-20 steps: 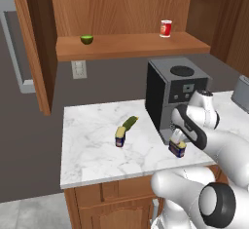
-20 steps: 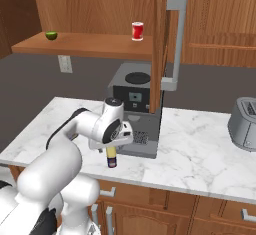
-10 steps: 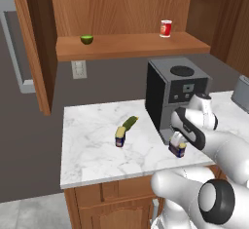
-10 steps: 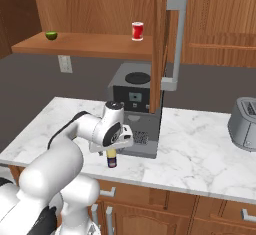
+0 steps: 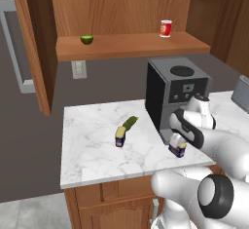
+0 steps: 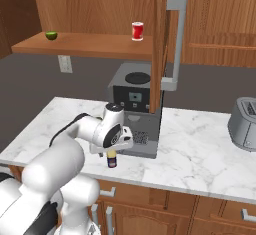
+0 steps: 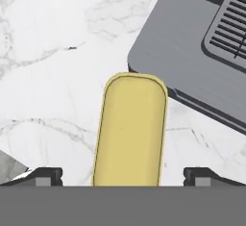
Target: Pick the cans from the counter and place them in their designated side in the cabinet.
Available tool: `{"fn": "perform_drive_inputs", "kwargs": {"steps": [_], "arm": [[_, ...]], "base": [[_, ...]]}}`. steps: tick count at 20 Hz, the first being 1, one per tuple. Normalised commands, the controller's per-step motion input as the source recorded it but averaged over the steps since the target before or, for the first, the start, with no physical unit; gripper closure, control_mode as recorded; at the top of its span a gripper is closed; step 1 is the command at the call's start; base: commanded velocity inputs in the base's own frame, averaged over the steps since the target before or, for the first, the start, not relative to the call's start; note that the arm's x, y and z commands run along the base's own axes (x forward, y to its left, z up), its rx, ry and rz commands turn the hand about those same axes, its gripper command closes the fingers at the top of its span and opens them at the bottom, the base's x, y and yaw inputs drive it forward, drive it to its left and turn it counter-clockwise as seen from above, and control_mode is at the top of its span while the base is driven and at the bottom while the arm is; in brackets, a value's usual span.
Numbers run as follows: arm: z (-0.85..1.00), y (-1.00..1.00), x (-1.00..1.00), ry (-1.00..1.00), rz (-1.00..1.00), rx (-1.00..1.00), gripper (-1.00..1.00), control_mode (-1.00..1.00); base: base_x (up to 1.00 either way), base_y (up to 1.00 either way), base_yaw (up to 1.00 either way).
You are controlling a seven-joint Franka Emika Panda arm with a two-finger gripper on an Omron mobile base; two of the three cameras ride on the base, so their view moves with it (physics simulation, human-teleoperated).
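One can (image 5: 177,149) with dark blue sides and a yellow top stands near the counter's (image 5: 92,145) front edge, in front of the coffee machine. My gripper (image 5: 177,143) hangs right over it, pointing down and open. In the hand view the can's yellow top (image 7: 130,129) lies between the two fingertips (image 7: 48,174), with a gap on each side. From the right base view the same can (image 6: 112,160) peeks out under the gripper (image 6: 112,152). A second can (image 5: 120,139) stands mid-counter, against a green pickle (image 5: 130,123). The cabinet (image 5: 126,45) shelf is above.
A grey coffee machine (image 5: 177,91) stands close behind the gripper. On the cabinet shelf sit a red-and-white can (image 5: 166,28) and a lime (image 5: 86,39). An open cabinet door (image 6: 161,29) hangs over the machine. A toaster (image 6: 245,124) sits at the right.
The hand has sunk a little toward the can below it. Its jaws have stayed wide, and both cans are where they were.
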Motion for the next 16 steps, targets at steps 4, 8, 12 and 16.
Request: {"fn": "perform_drive_inputs", "kwargs": {"steps": [4, 8, 12, 16], "arm": [[-0.01, 0.00, 0.19, 0.01, 0.00, 0.00, -1.00, -1.00], [-0.04, 0.00, 0.15, 0.02, 0.00, 0.00, -1.00, -1.00], [-0.10, 0.00, 0.05, 0.01, 0.00, 0.00, -1.00, -1.00], [-0.12, 0.00, 0.00, 0.02, 0.00, 0.00, -1.00, -1.00]], "base": [[0.00, 0.00, 0.00], [0.00, 0.00, 0.00], [0.00, 0.00, 0.00], [0.00, 0.00, 0.00]]}}
